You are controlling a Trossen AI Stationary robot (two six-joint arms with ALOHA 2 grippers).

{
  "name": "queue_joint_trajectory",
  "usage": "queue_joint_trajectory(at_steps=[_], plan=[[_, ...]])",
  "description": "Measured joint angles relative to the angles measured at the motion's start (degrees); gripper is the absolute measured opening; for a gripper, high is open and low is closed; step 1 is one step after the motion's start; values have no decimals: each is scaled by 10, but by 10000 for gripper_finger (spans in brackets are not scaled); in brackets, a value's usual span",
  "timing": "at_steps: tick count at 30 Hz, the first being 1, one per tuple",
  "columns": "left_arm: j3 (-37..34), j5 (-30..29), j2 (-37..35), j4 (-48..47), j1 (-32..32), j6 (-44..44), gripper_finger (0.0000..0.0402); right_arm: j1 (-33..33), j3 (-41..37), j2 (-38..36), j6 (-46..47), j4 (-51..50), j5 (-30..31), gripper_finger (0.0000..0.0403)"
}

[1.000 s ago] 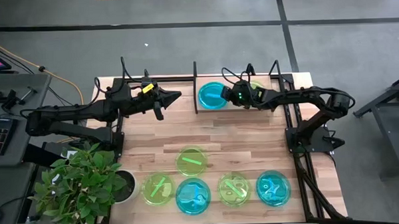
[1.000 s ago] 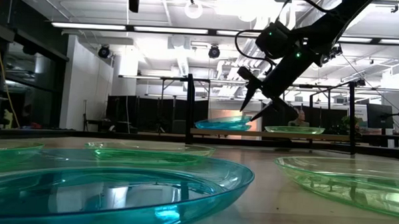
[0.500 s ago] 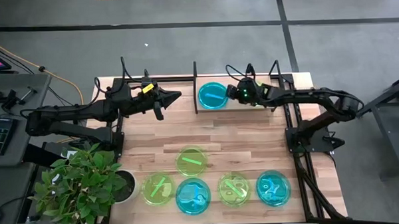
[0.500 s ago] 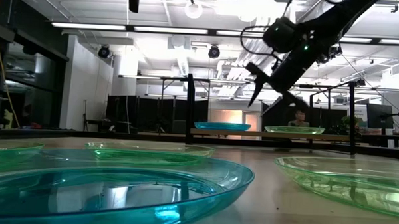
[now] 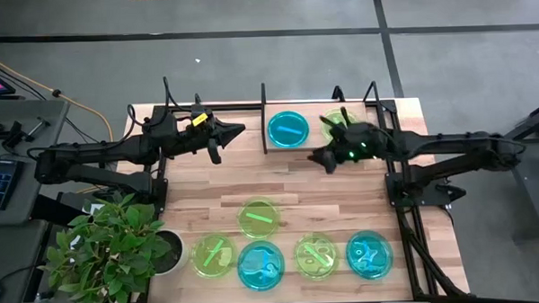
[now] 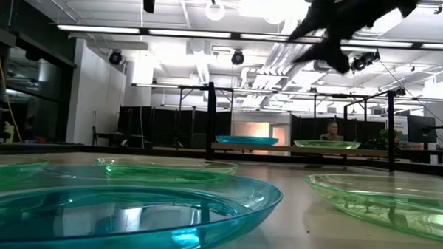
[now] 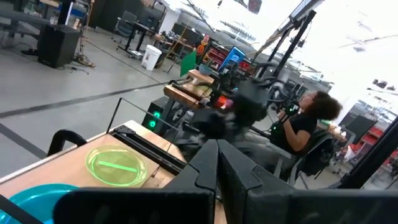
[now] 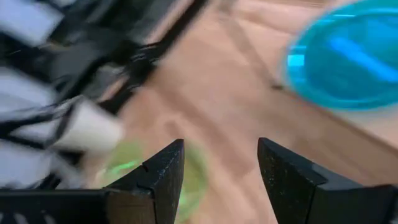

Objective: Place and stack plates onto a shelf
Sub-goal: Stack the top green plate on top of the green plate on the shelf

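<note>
two plates already sit on the shelf point(image 5: 265, 116), a blue plate point(image 5: 288, 129) and a green plate point(image 5: 339, 124). the right gripper point(image 5: 318, 159) hangs empty with jaws wide at the blue plate's 5 o'clock (probably between fetches). next: the five plates point(image 5: 258, 217) at 6 o'clock. the left gripper point(image 5: 237, 130) waits closed.

cyan plate point(image 5: 288, 129) pale stripe; lime plate point(image 5: 258, 217) likewise; black shelf point(image 5: 263, 104)

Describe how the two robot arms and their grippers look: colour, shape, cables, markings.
Both arms are dark, slim, jointed links with loose black cables looping above them. The left arm carries a small yellow tag near its wrist and ends in the pointed left gripper. The right arm shows green indicator lights near its wrist; the right gripper has two flat, angular black fingers.
</note>
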Motion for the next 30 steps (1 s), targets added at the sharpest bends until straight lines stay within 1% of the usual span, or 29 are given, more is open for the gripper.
queue_joint_trajectory(at_steps=[2, 4, 8, 12, 15, 16, 18, 21, 23, 25, 27, 30], plan=[[0, 0, 0, 0, 0, 0, 0, 36, 0, -19, -1, 3, 27, 188], [0, 0, 0, 0, 0, 0, 0, 64, 0, -33, 0, 3, 66, 188], [0, -1, 0, 1, 0, 1, 0, 94, 0, -52, 0, 5, 131, 188], [0, -14, 4, 2, -1, -4, 5, 98, 0, -67, 5, 5, 140, 188], [0, -4, 22, -12, -12, -8, 27, 98, 0, -83, 9, 5, 140, 188], [0, -2, 28, -29, -17, -12, 37, 98, 0, -89, 9, 4, 140, 188], [12, -2, 38, -92, -27, -26, 61, 98, -1, -100, 9, 3, 140, 188], [24, -4, 50, -225, -45, -51, 97, 98, 0, -113, 5, -2, 142, 188], [24, -4, 62, -312, -62, -84, 118, 98, -1, -118, 5, -13, 152, 188], [24, -2, 78, -379, -81, -118, 135, 98, 0, -118, 5, -21, 161, 188], [16, -2, 99, -411, -101, -146, 147, 98, -1, -116, 5, -29, 161, 188], [-13, 20, 138, -408, -124, -200, 158, 98, -1, -112, 10, -37, 161, 188]])
